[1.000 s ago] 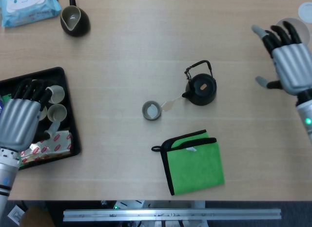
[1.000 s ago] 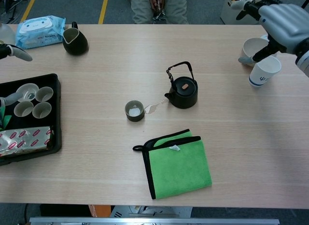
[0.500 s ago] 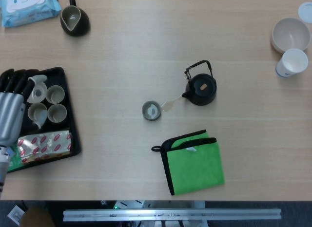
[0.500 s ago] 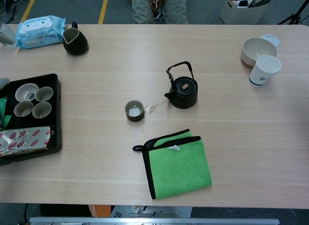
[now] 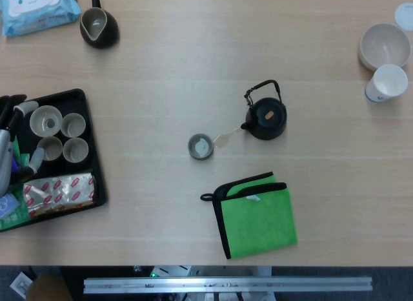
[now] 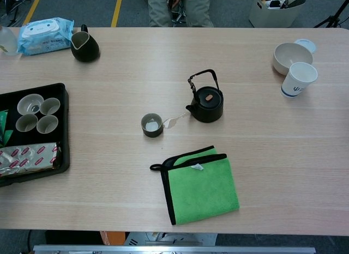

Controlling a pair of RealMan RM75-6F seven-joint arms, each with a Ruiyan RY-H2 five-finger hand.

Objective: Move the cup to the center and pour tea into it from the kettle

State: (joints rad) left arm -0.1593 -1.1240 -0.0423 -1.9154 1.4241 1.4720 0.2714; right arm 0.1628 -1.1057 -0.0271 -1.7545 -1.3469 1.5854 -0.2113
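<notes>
1. wood-grain table [image 5: 161, 68] fills both views; seated person's legs [image 6: 180, 6] past the far edge in the chest view.
2. change: a second ago both hands were over the table, right one spread at 2 o'clock by the paper cup, left one above the tray. right has since pulled out completely; it shows in neither view now. left has retreated to the frame edge.
3. left hand [image 5: 8, 143] is only a sliver at 9 o'clock in the head view, over the tray's left side. fingers [image 5: 19, 108] look apart and nothing shows in them; too cropped to be sure.
4. small teacup [image 5: 201, 146] sits near table centre, with pale liquid or a reflection inside; cannot tell which.
5. black kettle [image 5: 267, 115] is at 2 o'clock of that cup, just beside it, upright, lid on, handle up, spout toward the cup. a tea-bag tag [image 5: 222, 140] lies between them.
6. read: cup placed, kettle set down, both arms backing off. looks like the task is done or at reset; nothing is held for another pour.
7. untouched:
   - black tray [image 5: 90, 104] with more cups at 9
   - green cloth [image 5: 261, 217] at 5
   - dark pitcher [image 5: 99, 27] at 11
   - paper cup [image 5: 387, 83] and bowl [image 5: 384, 46] at 2
</notes>
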